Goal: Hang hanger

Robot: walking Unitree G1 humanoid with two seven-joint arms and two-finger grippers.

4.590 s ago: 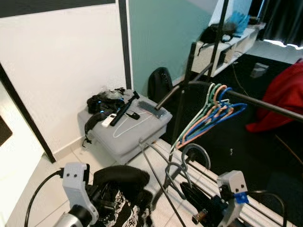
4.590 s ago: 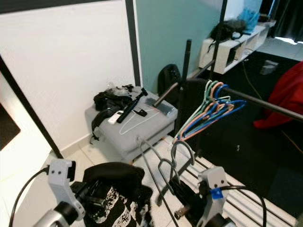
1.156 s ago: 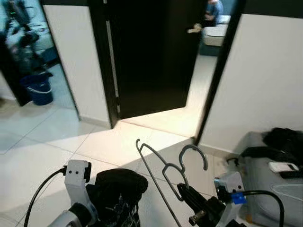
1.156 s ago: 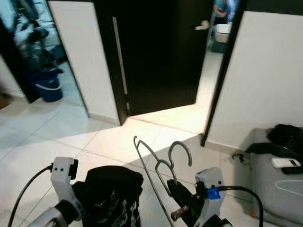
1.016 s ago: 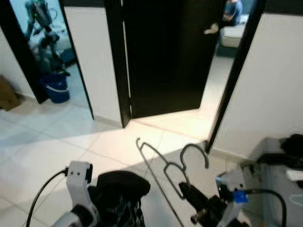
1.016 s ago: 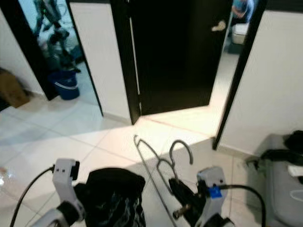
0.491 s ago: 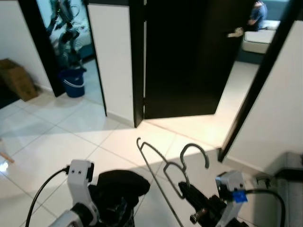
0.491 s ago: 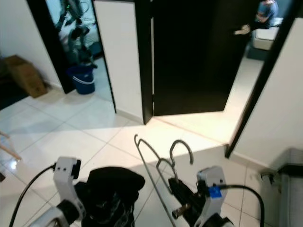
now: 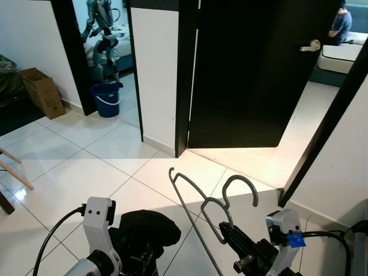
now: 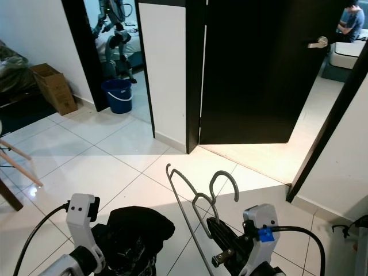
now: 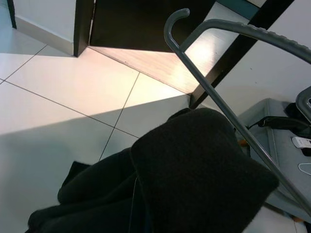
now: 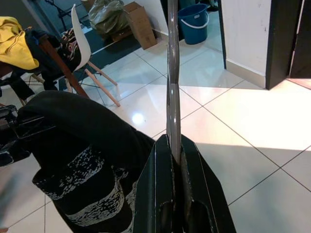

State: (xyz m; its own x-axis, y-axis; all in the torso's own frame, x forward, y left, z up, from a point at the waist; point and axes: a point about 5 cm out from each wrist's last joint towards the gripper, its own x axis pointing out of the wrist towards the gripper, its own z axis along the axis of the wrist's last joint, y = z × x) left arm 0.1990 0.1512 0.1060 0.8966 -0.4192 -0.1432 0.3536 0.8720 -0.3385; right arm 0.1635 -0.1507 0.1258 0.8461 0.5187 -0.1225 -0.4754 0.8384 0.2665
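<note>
**Hanger held up in right gripper, dark garment on left**

Right gripper low in head view, fingers clamped tight on the grey hanger near its neck. Wrist view confirms: both black fingers pressed either side of the thin metal, no gap. Hanger stands upright above the gripper, hook curling at top, one long arm slanting down toward the bottom edge of the head view.

Left gripper sits beside it, low, buried under a black garment w/ white pattern. Fingers hidden by the cloth, so can't tell if they're open or closed. In left wrist view the garment is in the foreground, hanger rod crossing just over it, prob. touching but hard to say.

Ahead: white tiled floor, black door ajar w/ silver handle, sunlit patch at its foot. Left of it another doorway w/ blue bucket inside and cardboard box against the wall. A person sits in the far room beyond the door. Right wrist view also catches a white chair w/ wooden legs.
</note>
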